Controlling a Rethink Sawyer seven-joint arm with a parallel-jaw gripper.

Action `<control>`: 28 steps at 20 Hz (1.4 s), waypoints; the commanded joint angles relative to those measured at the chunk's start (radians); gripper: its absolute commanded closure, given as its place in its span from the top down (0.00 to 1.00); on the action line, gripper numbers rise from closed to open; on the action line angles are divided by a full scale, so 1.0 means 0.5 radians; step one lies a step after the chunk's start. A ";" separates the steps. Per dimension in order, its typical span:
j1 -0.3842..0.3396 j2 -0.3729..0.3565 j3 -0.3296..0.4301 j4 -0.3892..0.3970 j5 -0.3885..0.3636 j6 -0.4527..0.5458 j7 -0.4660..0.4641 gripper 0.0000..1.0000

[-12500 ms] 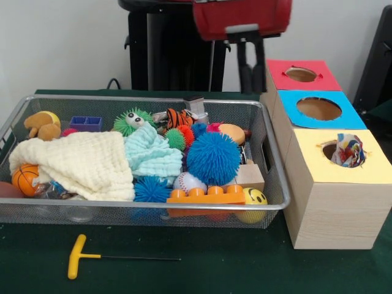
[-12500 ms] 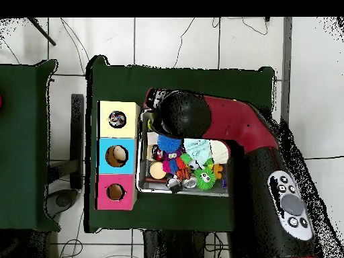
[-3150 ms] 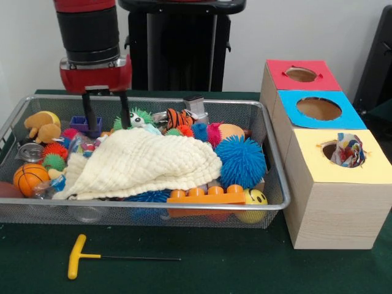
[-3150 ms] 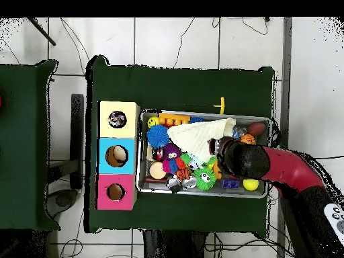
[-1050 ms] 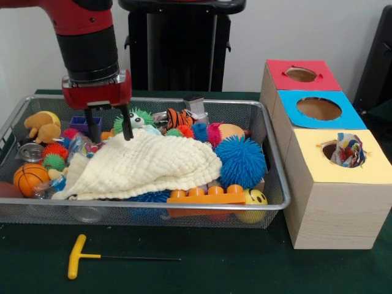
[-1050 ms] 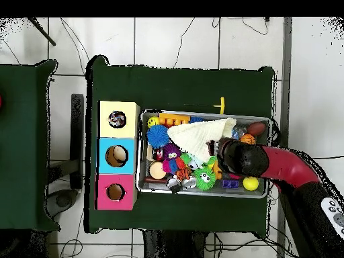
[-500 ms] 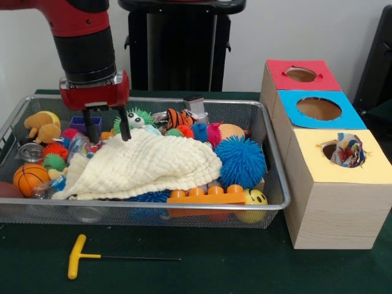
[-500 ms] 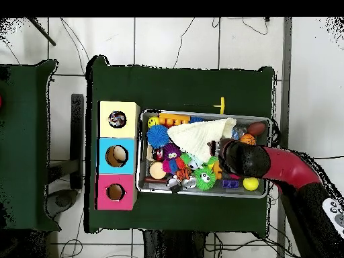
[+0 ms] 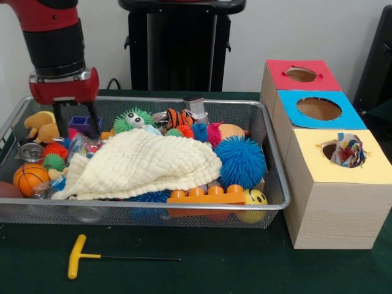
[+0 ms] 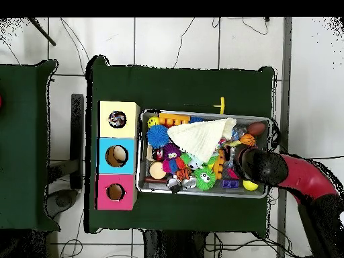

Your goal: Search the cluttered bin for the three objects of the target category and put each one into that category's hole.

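A cream waffle cloth [image 9: 141,162] lies spread over the toys in the middle of the wire bin [image 9: 153,207]; from above, the cloth [image 10: 200,138] reaches toward the bin's far rim. A patterned cloth [image 9: 348,150] sticks out of the hole in the yellow box [image 9: 367,166]. My gripper [image 9: 76,125] hangs open over the bin's left end, left of the cream cloth, with nothing held; the blue block [image 9: 84,124] shows behind its fingers. In the overhead view the arm's wrist [image 10: 259,166] hides the gripper.
A blue-topped box [image 9: 318,109] and a red-topped box [image 9: 301,75] stand behind the yellow one. The bin holds a blue spiky ball [image 9: 242,160], green eyed ball [image 9: 131,119], tiger toy [image 9: 179,116], basketball [image 9: 27,177], orange brick [image 9: 205,196] and plush [image 9: 41,124]. A yellow T-handle tool [image 9: 79,256] lies in front.
The gripper has moved left in the front view, away from the cream cloth's upper edge, now open and empty. The cream cloth has shifted to the middle of the bin, over the mint cloth.
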 commanded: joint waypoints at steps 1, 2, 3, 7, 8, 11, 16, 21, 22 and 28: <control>-0.084 0.013 0.137 0.039 -0.128 0.139 -0.409 1.00; -0.077 0.015 0.138 0.042 -0.138 0.133 -0.392 1.00; -0.059 0.026 0.134 0.038 -0.147 0.121 -0.364 1.00; -0.025 0.048 0.118 0.092 -0.182 0.056 -0.272 1.00; -0.020 0.046 0.117 0.103 -0.186 0.047 -0.255 1.00; -0.001 0.034 0.109 0.134 -0.191 0.024 -0.208 1.00; 0.018 0.066 0.098 0.153 -0.197 -0.020 -0.165 1.00; 0.027 0.134 0.100 0.107 -0.208 -0.052 -0.174 1.00; 0.031 0.168 0.102 0.082 -0.215 -0.064 -0.180 1.00; 0.054 0.264 0.090 0.016 -0.237 -0.105 -0.173 1.00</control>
